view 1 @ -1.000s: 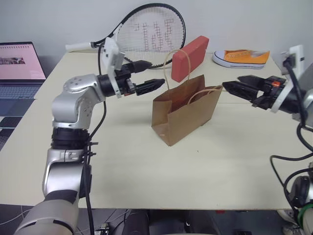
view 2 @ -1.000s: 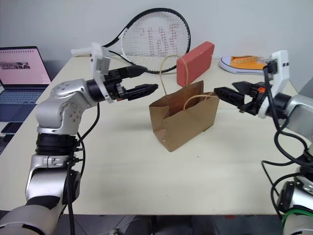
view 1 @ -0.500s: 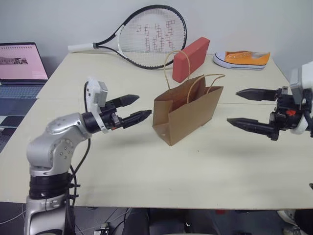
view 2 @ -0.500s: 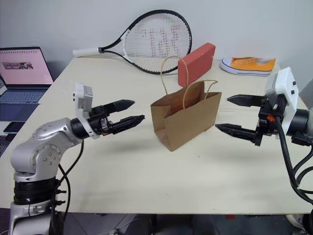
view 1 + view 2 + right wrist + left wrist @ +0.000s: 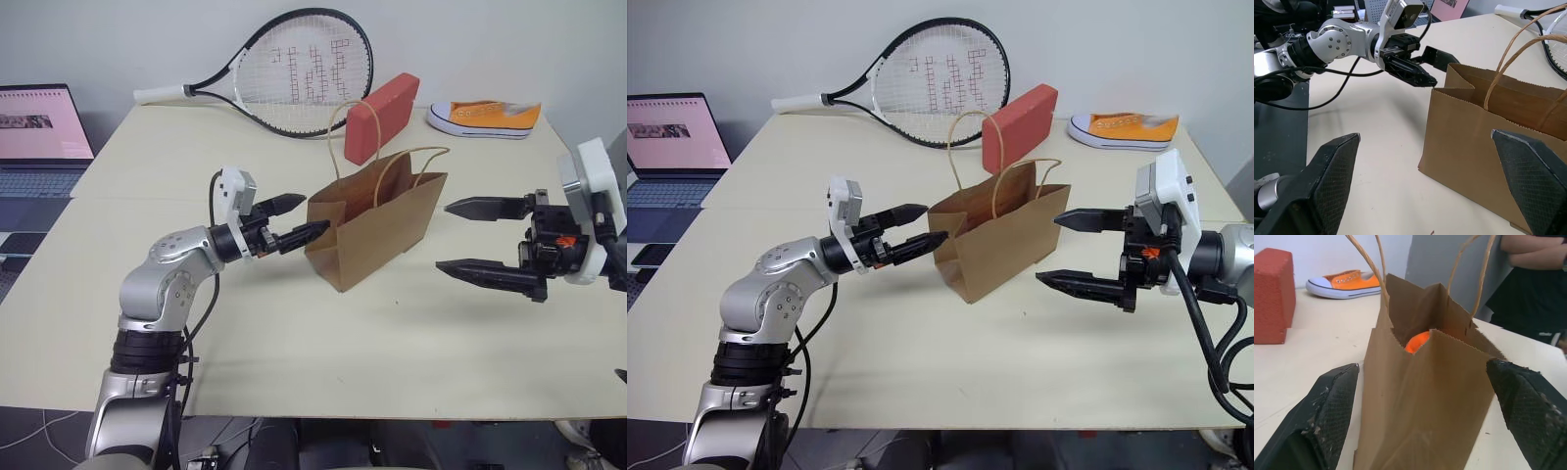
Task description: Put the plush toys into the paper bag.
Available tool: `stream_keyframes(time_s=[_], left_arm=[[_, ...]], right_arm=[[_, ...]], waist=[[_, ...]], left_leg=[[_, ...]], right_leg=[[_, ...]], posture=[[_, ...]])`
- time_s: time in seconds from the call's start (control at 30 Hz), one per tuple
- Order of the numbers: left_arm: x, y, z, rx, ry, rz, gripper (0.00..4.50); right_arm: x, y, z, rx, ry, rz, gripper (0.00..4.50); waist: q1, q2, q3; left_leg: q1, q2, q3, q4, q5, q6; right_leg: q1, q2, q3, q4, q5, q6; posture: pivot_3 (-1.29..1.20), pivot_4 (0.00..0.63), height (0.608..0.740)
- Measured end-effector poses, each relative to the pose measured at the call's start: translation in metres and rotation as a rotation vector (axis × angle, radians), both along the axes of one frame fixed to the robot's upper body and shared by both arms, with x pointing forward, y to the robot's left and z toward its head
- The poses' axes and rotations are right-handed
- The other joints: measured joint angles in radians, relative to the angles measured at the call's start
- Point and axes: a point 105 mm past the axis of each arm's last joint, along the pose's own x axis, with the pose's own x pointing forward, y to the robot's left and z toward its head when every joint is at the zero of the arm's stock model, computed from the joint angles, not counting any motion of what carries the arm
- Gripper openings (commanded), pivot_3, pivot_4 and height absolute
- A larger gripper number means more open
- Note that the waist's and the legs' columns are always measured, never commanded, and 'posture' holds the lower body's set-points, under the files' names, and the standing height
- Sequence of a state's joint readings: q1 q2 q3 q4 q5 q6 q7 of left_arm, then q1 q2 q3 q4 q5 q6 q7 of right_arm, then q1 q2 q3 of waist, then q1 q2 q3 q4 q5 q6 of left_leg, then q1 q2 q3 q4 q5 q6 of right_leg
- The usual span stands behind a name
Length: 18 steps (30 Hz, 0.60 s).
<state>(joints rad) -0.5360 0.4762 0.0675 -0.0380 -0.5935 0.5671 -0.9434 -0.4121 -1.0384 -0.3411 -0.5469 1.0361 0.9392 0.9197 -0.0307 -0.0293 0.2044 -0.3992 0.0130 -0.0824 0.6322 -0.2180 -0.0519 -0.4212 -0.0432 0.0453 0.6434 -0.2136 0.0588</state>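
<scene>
- While both arms hang above the pale counter (image 5: 294, 362) with nothing in them, the right end effector (image 5: 1076, 251) sits nearest the camera, its two black fingers spread wide, one above the other, pointing at the right side of the paper bag (image 5: 994, 242) but apart from it.
- On the other side, the left end effector (image 5: 297, 219) is also spread wide and empty, its tips just beside the bag's left end; whether they touch the paper cannot be told.
- Standing upright mid-counter with its mouth open and both loop handles raised, the paper bag lies between the two arms.
- Through the notch in the bag's rim, the left wrist view catches an orange patch, judged to be the carrot plush toy (image 5: 1418, 340) already inside.
- As for the white egg toy, none lies on the counter, so it may be deeper in the bag, though the pictures do not settle this.
- Judged from that, the task looks finished or very nearly so, with only a check of the bag's contents left.
- Just behind the bag stands a red block (image 5: 382, 116), with an orange sneaker (image 5: 485, 117) near the far right edge.
- Farthest back, a tennis racket (image 5: 294, 70) rests on the counter, and an open laptop (image 5: 39, 137) sits off to the left.
- Beyond the counter, the left wrist view shows a person's folded arms (image 5: 1533, 249).
</scene>
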Motion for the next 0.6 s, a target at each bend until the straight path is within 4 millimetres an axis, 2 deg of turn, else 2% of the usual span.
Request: stream_keyframes(time_s=[0.4, 0.6], left_arm=[[-0.006, -0.011, -0.005, 0.014, 0.021, -0.065, 4.45], [-0.009, -0.022, -0.008, 0.034, -0.010, -0.024, 4.45]], right_arm=[[-0.002, -0.001, 0.002, 0.008, 0.015, -0.006, 4.50], [-0.001, -0.002, 0.001, -0.001, 0.017, -0.019, 4.50]], waist=[[0.000, 0.000, 0.000], [0.001, 0.000, 0.000]], left_leg=[[0.000, 0.000, 0.000, 0.000, 0.000, 0.000], [0.000, 0.000, 0.000, 0.000, 0.000, 0.000]], right_leg=[[0.000, 0.000, 0.000, 0.000, -0.001, -0.001], [0.000, 0.000, 0.000, 0.000, -0.001, -0.001]], posture=[[0.00, 0.150, 0.740], [0.00, 0.150, 0.740]])
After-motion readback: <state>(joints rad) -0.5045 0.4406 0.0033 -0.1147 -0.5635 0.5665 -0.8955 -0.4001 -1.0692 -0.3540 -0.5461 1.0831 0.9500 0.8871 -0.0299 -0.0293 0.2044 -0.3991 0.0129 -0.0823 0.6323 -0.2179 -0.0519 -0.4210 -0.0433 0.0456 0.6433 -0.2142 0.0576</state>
